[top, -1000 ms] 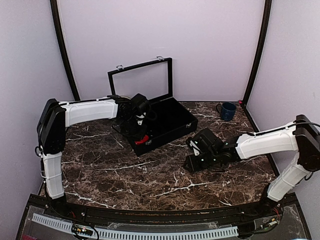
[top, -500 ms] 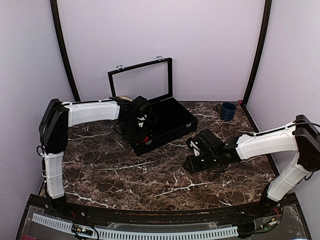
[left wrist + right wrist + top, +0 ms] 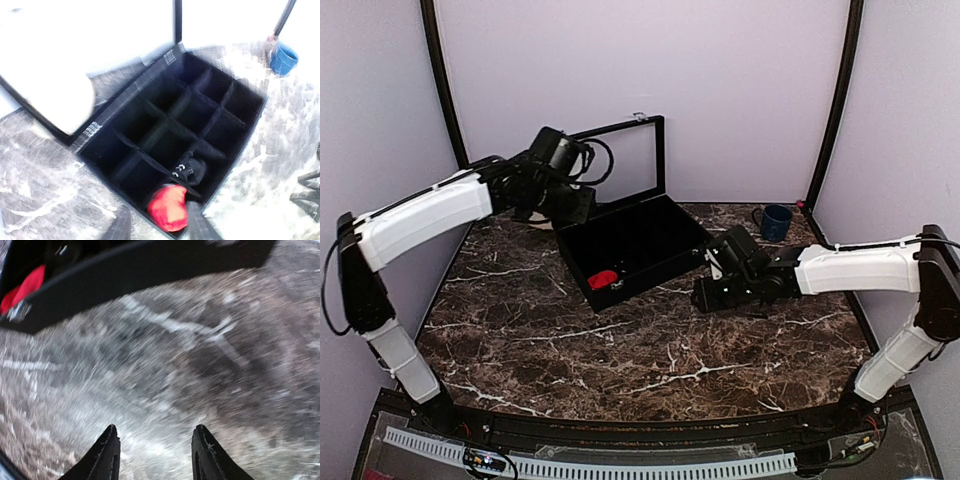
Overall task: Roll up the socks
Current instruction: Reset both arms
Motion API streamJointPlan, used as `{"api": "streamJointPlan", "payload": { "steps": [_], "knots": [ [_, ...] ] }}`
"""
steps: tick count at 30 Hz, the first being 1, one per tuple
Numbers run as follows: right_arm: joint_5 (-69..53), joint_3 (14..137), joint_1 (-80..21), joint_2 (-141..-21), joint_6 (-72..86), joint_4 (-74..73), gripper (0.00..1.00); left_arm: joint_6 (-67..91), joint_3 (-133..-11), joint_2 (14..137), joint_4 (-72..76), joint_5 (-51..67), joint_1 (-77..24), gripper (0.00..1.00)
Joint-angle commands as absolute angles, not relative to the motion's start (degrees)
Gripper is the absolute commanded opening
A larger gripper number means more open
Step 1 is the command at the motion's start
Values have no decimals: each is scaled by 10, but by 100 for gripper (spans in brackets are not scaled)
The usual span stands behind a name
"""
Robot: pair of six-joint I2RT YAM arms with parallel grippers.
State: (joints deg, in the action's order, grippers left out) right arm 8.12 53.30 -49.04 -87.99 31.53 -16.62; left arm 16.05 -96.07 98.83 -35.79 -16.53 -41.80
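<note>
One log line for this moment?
socks: red bundle in case, near corner slot | left pincer: open, empty, raised | right pincer: open, empty, over table

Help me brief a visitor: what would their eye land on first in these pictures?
The bright red socks, bunched in the nearest corner compartment of the open black case mid-table, stand out first against the dark. Next comes the blue mug, alone at the far right corner of the marble table.
</note>
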Motion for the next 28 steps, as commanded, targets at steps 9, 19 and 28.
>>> {"api": "streamJointPlan", "payload": {
  "steps": [9, 19, 28],
  "knots": [
    [271, 657, -285, -878, 276, -265, 53, 90, -556, 673, -41, -321, -319, 78],
    [317, 609, -251, -768, 274, -237, 61, 155, -506, 713, -55, -269, -219, 80],
    [339, 556, -250, -690, 268, -221, 68, 142, -483, 716, -19, -271, -215, 81]
  ]
}}
